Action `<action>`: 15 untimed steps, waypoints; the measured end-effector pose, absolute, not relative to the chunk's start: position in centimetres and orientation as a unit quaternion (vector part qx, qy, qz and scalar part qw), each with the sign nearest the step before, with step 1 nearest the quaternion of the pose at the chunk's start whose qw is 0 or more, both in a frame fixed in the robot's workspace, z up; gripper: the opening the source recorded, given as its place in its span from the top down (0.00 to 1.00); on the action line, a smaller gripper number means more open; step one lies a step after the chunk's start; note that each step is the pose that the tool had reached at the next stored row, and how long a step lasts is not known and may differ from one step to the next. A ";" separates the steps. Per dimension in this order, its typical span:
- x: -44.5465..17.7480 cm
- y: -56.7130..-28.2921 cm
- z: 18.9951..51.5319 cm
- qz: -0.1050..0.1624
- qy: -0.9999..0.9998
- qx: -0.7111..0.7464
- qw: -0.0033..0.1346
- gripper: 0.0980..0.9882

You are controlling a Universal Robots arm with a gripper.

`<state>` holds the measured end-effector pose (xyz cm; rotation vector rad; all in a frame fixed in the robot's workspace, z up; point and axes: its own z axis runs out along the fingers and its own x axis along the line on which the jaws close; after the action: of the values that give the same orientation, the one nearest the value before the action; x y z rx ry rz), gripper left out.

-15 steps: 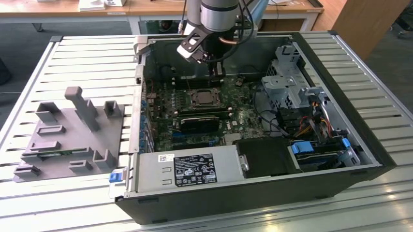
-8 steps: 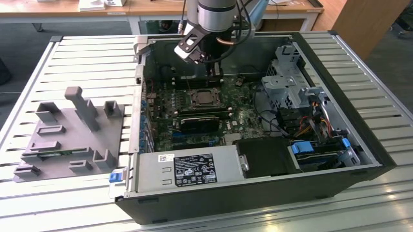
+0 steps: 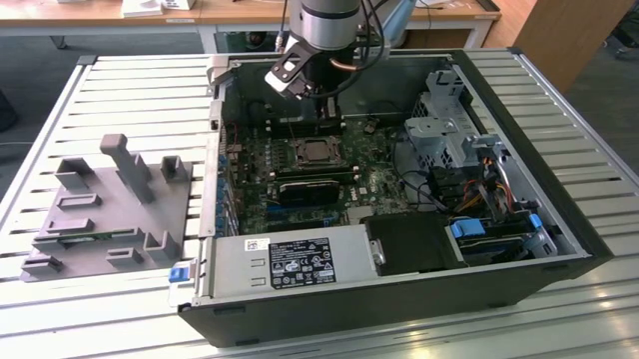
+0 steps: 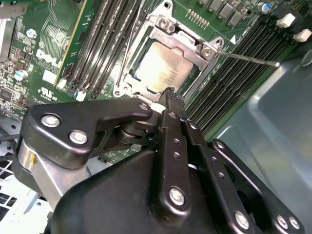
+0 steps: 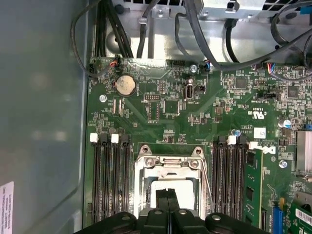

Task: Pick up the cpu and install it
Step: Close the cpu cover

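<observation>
One arm [image 3: 330, 22] is reaching down into an open computer case [image 3: 569, 224] in the exterior view, and the case is lying on a slatted worktop [image 3: 130, 90]. Its gripper [image 3: 328, 121] is hanging just above the socket in the middle of the green motherboard [image 3: 250, 176]. The cpu [image 3: 316, 152] is sitting flat in that socket, silver top facing up. Grey holder blocks [image 3: 110, 217] are standing on the worktop at the exterior view's left, well apart from the cpu. A power supply [image 3: 284, 262] is sitting along the case's near wall.

In the second wrist view the gripper [image 4: 170, 93] is keeping its fingers pressed together, nothing visible between them. The tips are hovering at one edge of the cpu [image 4: 158, 68]; cannot tell if they are touching. The cpu is lying inside the metal socket frame [image 4: 163, 22]. A thin lever [image 4: 248, 58] is sticking out beside it, and memory slots [image 4: 109, 44] are running along both sides.

In the first wrist view the gripper [image 5: 168, 194] fingers are meeting along a thin seam over the cpu [image 5: 187, 195], inside the socket frame [image 5: 168, 158]. A coin battery [image 5: 125, 86] is sitting on the motherboard [image 5: 161, 117], and black cables [image 5: 192, 29] are running past the board's edge.
</observation>
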<state>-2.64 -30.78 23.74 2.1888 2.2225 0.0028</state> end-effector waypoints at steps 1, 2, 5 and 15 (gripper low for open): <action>-2.7 -30.8 23.7 0.001 0.712 0.702 0.011 0.99; -2.8 -30.8 23.7 0.001 0.712 0.702 0.011 0.99; -3.1 -30.8 23.7 0.001 0.712 0.702 0.011 0.99; -4.0 -30.9 23.3 0.001 0.712 0.702 0.011 0.99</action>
<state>-4.00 -30.93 23.33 2.1887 2.2226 0.0027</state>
